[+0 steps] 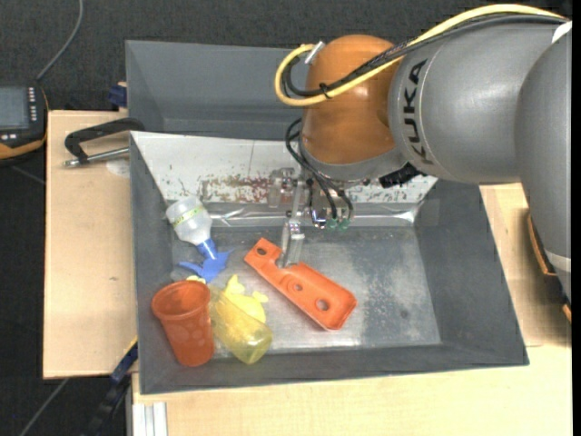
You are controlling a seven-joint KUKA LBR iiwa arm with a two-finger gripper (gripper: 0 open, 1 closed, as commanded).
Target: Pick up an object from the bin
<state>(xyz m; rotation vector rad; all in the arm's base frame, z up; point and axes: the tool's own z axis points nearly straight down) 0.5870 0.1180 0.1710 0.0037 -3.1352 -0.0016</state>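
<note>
My gripper [292, 245] hangs below the arm's wrist near the middle of the bin, its tip right at the upper left end of a flat orange plastic piece with holes [305, 290] that lies slanted on the bin floor. A small blue plastic piece [208, 262] lies to the gripper's left. Above that lies a clear, pale green capped thing [188, 218].
An orange cup [184, 322] stands in the bin's front left corner, with a crumpled yellow thing [241, 322] against its right side. The arm and its orange wrist cover reach in from the right over the bin's back half.
</note>
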